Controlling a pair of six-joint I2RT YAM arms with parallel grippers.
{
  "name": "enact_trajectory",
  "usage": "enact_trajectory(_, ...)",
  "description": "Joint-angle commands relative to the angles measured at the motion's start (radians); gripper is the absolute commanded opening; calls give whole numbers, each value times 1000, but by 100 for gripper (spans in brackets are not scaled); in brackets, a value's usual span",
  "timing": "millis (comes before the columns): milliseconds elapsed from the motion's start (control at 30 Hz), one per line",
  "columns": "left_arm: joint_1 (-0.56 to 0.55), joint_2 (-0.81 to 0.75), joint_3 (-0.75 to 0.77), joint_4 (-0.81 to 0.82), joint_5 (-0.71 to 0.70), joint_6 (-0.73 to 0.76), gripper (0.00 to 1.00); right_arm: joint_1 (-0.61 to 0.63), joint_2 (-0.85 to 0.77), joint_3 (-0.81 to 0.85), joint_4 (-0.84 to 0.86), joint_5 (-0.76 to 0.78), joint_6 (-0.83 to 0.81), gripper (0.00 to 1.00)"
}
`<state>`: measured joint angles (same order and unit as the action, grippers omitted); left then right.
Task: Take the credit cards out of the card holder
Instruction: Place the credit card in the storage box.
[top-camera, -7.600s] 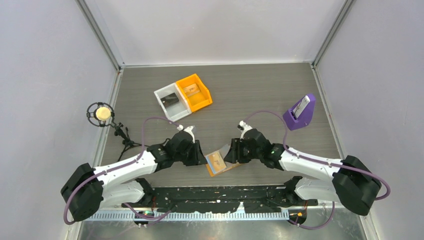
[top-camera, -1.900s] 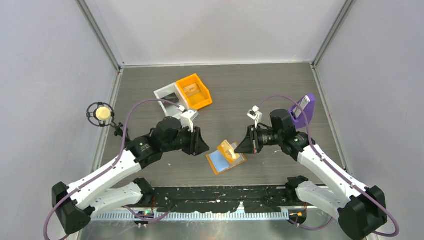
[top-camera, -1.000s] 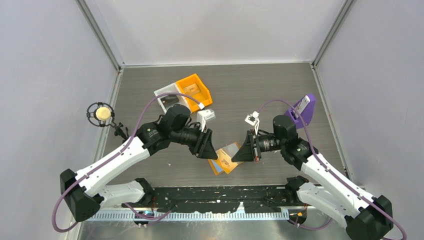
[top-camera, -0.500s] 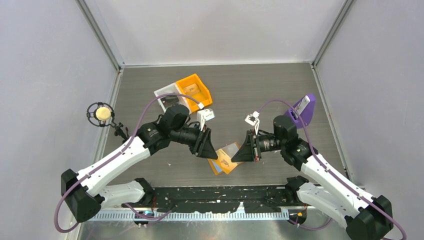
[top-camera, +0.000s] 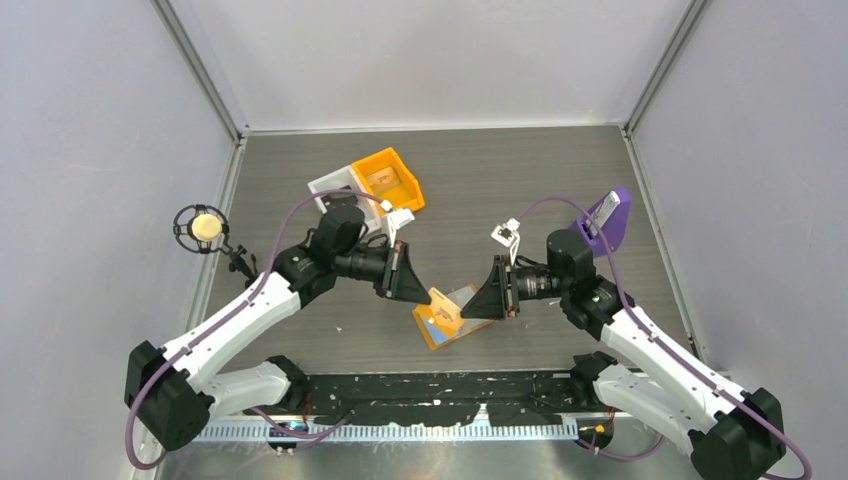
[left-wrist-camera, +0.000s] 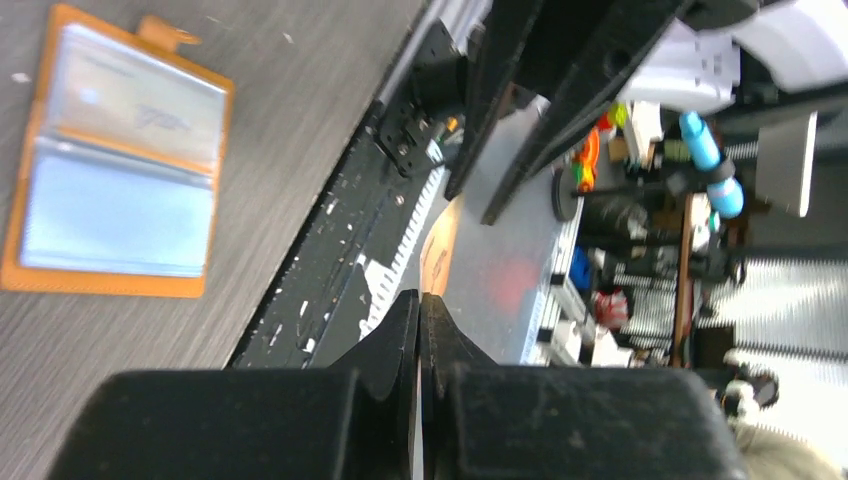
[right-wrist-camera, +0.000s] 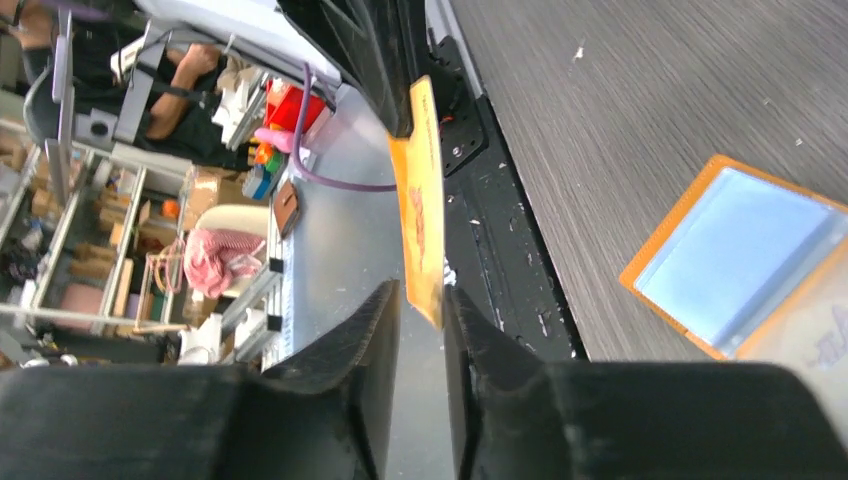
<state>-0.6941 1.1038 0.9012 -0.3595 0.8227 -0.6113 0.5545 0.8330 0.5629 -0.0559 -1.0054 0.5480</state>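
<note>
The left pincer (left-wrist-camera: 420, 300) gripped the orange credit card (right-wrist-camera: 423, 215) shut, edge-on for a handover. The right pincer (right-wrist-camera: 421, 290) stood slightly parted around it. The card holder (left-wrist-camera: 115, 190) lay open on the table (top-camera: 520, 190) beneath both pincers.

Top view: card holder (top-camera: 432, 330) in middle partly hidden under orange card (top-camera: 443, 308). Right wrist view: holder cut off at right edge and bottom right corner. Left wrist view: card shows only thin edge, print too small to read. Things inside orange bin (top-camera: 412, 192) too small to tell.
</note>
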Motion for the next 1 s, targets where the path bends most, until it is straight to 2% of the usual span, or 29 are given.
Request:
enact_trajectory(0,97,-65,-27,84,-64,-73,0,5,-28,29,0,95,24,39)
enact_trajectory(100,131,-84,5,8,-198,-37,0,6,-50,32,-4,161,43,57)
enact_trajectory(133,148,-86,16,-8,-252,-40,0,5,-54,32,-5,191,50,69)
enact_trajectory(200,176,-84,38,-20,-372,-65,0,5,-67,32,-5,229,57,83)
enact_trajectory(267,204,-75,58,-3,-480,-93,0,5,-81,32,-6,261,60,93)
enact_trajectory(333,222,-45,93,-5,-635,-109,0,5,-89,33,-11,288,60,100)
enact_trajectory(400,240,7,146,-10,-730,-118,0,5,-92,35,-17,310,60,96)
enact_trajectory(567,285,167,272,61,-851,-120,0,5,-74,35,-18,337,64,95)
enact_trajectory(800,312,407,427,136,-945,-67,0,5,-21,50,-18,321,68,95)
enact_trajectory(967,339,543,499,185,-993,-113,0,4,18,67,-17,336,67,95)
